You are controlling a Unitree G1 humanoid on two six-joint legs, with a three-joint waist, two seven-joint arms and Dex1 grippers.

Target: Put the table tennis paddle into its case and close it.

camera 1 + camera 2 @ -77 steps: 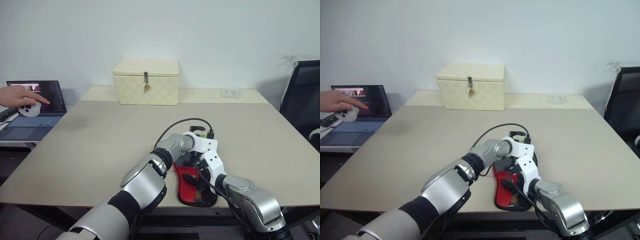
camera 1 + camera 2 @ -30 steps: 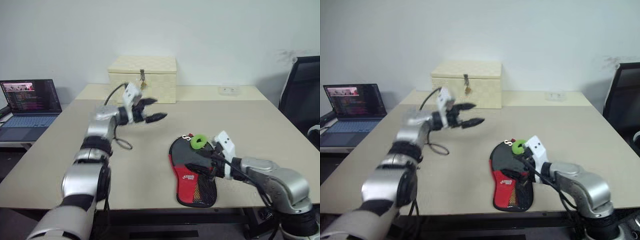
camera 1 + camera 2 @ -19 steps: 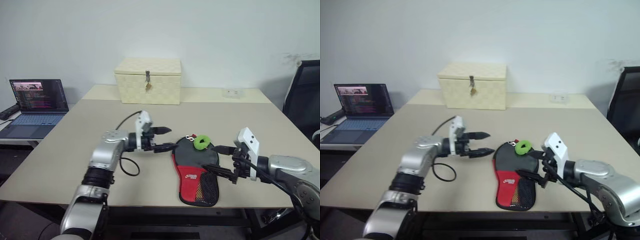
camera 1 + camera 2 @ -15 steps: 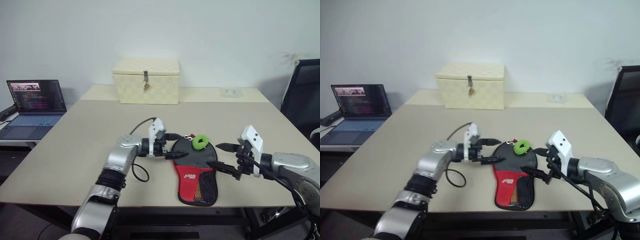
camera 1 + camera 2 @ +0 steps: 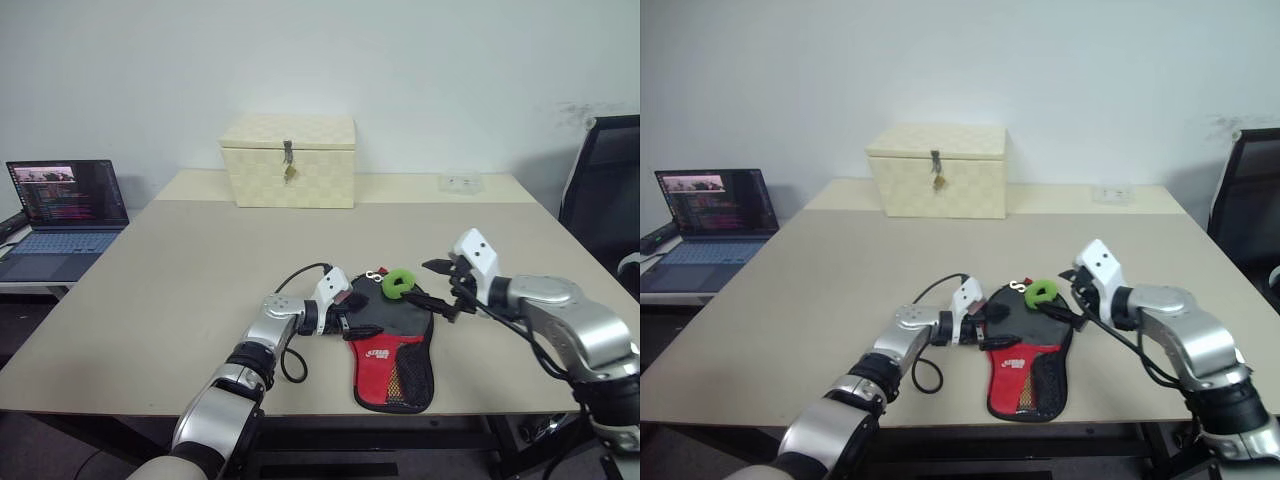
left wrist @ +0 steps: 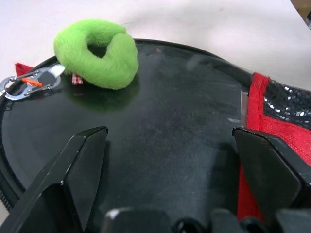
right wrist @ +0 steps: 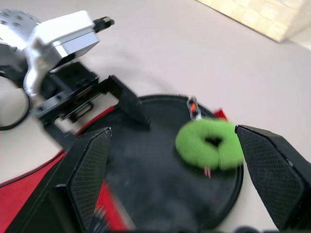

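Observation:
The case [image 5: 381, 356] lies flat near the table's front edge, its round black end pointing away and its red logo panel and mesh pocket towards me. A fuzzy green ring [image 5: 399, 284] and a metal clip [image 6: 26, 83] rest on the far rim of the round end. My left gripper [image 5: 352, 306] is open, low over the left side of that black end [image 6: 184, 111]. My right gripper [image 5: 426, 284] is open too, hovering just right of the green ring [image 7: 210, 143]. The paddle is hidden.
A cream latched box [image 5: 288, 160] stands at the back of the table [image 5: 180, 290]. A laptop [image 5: 62, 205] sits on a lower surface to the left. A black chair [image 5: 603, 190] is at the right. A small white object [image 5: 460, 183] lies far back right.
My left gripper has dropped and swung right until it is over the case's round end. My right gripper has moved forward to beside the green ring. Both stay open.

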